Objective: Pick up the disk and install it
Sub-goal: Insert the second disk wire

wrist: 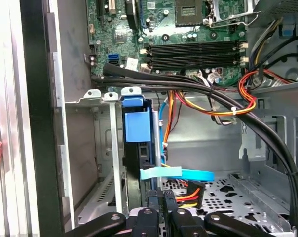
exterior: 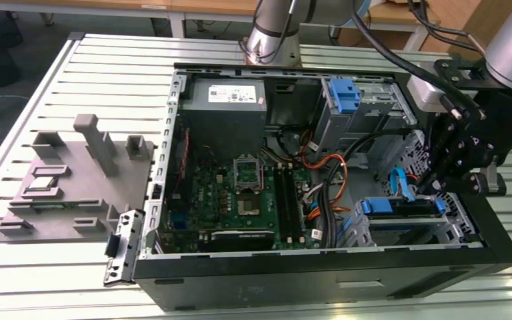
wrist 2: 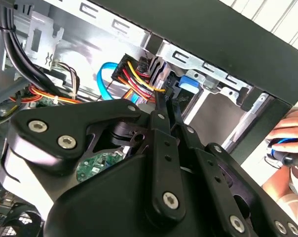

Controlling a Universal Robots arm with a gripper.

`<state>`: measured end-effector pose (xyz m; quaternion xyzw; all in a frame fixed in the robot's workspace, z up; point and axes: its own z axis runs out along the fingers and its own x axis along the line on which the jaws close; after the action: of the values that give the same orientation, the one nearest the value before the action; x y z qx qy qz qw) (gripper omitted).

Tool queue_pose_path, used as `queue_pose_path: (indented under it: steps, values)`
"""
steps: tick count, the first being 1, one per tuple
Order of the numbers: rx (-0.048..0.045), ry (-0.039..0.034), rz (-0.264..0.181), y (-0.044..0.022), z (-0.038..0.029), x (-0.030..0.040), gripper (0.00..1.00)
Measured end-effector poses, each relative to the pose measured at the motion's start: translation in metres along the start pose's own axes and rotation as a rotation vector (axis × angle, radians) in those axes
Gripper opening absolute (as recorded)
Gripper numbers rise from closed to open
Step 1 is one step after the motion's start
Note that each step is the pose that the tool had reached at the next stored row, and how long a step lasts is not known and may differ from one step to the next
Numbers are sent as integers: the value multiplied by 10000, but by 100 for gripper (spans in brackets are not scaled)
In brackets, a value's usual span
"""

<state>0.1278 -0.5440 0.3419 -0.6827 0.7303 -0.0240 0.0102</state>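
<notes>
While sitting seated in the computer case (exterior: 505, 257) drive bay, the disk (exterior: 401, 208) is showing blue rails, the claw (wrist: 160, 200) hovering clenched beside its cable connector (wrist: 183, 196).

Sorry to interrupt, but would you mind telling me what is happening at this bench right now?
A robot arm is working inside an open black desktop computer case lying on a slatted metal table. Its black gripper hangs low at the drive bay on the exterior view's right, close to the blue-railed silver-grey hard disk, which sits in the bay among orange, red and yellow cables. In the second wrist view the jaws look nearly closed. A person's hand rests beside the case.
</notes>
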Motion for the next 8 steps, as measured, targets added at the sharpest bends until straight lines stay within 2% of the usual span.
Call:
queue_pose_path:
  steps: [4, 8]
  values:
    - [73, -19, -74, 27, 10, 25, 16]
    - [92, -27, -139, 39, 16, 62, 16]
